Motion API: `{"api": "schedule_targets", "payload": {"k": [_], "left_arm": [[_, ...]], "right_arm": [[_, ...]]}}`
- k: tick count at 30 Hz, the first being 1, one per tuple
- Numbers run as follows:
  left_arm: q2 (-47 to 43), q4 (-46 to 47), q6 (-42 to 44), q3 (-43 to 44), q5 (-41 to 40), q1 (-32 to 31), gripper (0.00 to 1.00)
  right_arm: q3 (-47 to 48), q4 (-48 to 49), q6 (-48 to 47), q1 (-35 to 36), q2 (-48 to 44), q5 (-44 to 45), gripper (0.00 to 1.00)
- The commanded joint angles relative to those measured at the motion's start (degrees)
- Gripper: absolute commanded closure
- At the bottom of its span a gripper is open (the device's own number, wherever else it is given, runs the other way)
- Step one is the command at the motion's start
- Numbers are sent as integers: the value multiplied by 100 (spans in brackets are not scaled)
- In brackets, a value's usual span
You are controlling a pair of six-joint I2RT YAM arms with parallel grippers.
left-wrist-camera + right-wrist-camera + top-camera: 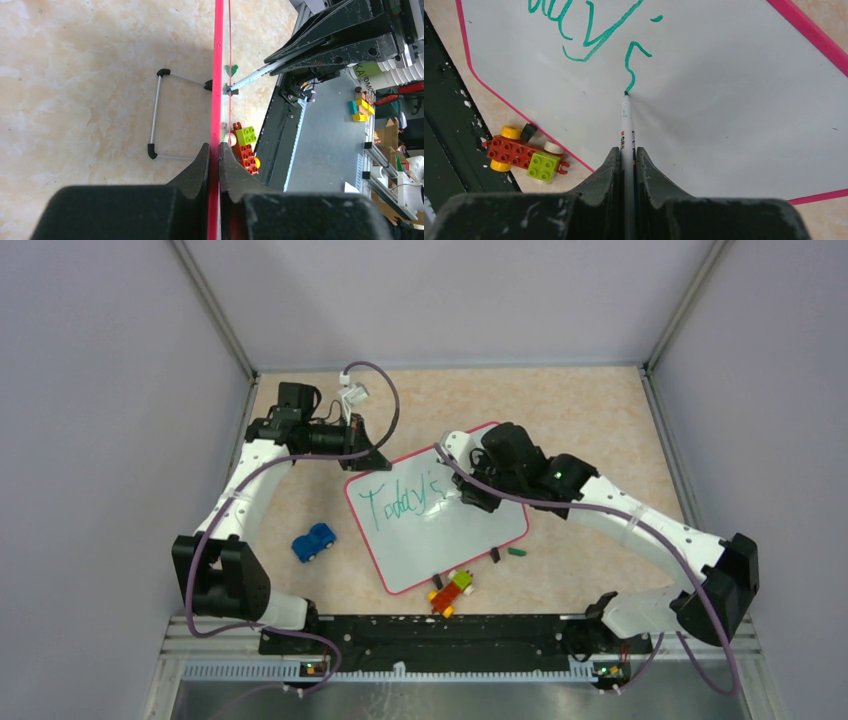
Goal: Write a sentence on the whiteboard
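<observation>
Top external: finds the whiteboard (450, 540) mid-bench, propped on a wire stand (155, 115), the sentence (403, 502) reading only "Today's". Right wrist: shows right jaws clenched on a marker (626, 120), tip touching the board below the "s". Left wrist: shows left jaws clamped on the board's red-pink rim. Toward the front edge, a brick car (452, 592); leftward, a blue toy car (314, 542).

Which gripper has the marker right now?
The right gripper, with the marker tip on the whiteboard; the left gripper only clamps the whiteboard's edge.
</observation>
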Motion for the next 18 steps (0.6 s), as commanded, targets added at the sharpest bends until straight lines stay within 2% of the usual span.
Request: {"api": "schedule_targets", "payload": {"k": [1,10,18], "left_arm": [[-54,-206,19,-97,-62,-70,100],[-40,-214,14,-68,-75,-71,100],[-60,-222,18,-95,-43,-75,100]], "right_arm": [[12,108,-29,23,41,-93,100],[345,157,-3,237,220,-362,100],[420,-50,-70,-8,-370,-524,100]]}}
